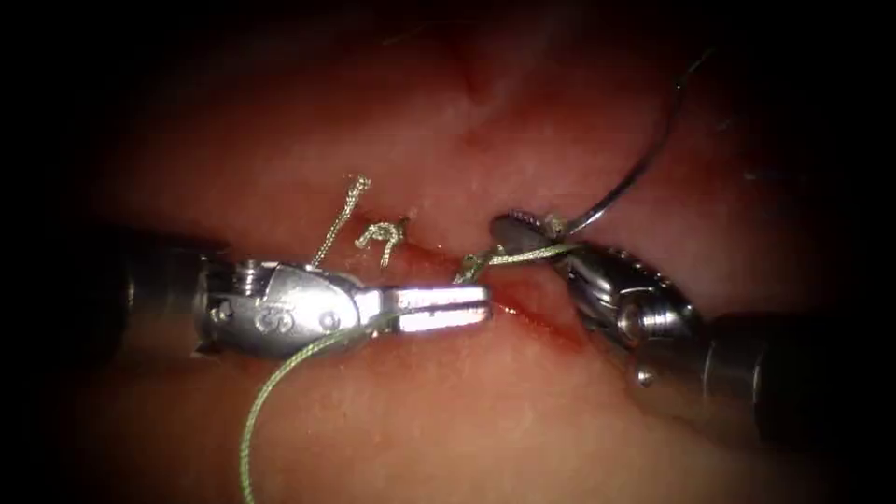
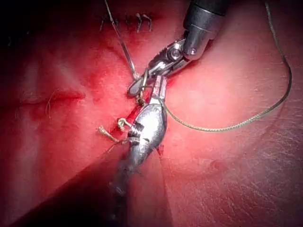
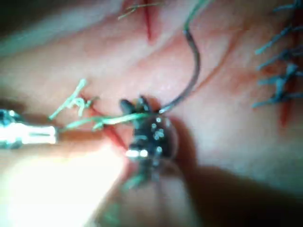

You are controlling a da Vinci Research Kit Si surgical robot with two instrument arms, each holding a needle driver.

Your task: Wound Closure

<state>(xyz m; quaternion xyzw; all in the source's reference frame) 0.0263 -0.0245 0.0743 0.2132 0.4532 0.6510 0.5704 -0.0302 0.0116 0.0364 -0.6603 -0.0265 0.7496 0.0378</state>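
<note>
The left tool lies nearly level over the tissue, its long axis running left to right toward the cut. Its wrist housing carries a stamped mark that is too small to read. Its jaws are closed, and the thread runs under them toward the picture's lower edge; whether they clamp it cannot be told.

The right tool enters from the lower right, pointing up and left. Its jaws are closed on the needle near one end of the curve. The needle is clear of the tissue, arching up and right on the right side of the cut. Thread also crosses these jaws, running left to the cut.

Cut ends of thread stand at a finished stitch left of the jaws.
</note>
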